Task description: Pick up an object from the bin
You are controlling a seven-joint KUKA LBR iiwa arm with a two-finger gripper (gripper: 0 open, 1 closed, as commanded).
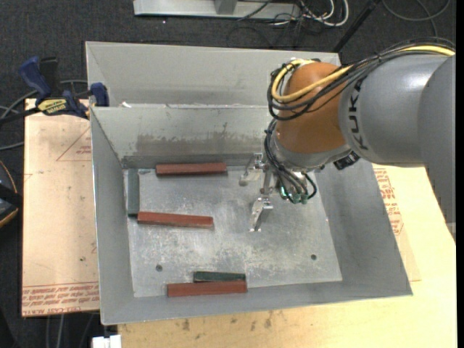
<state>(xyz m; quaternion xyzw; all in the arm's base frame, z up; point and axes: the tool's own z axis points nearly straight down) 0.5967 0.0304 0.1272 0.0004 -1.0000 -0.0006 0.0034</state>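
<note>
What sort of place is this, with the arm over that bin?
Probably a robotics lab or test cell: a KUKA arm with its hand in a grey metal bin of reddish-brown bars, and loose cables on the dark floor.

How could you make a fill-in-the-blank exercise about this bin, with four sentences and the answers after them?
1. The bin holds ___ reddish-brown bars.
2. The dark bar lies beside the reddish-brown bar nearest the view's ___ edge.
3. The grey bar lies along the floor's ___ side in the view.
4. The open gripper hangs over bare floor and holds ___.

Missing words: three; bottom; left; nothing.
</note>
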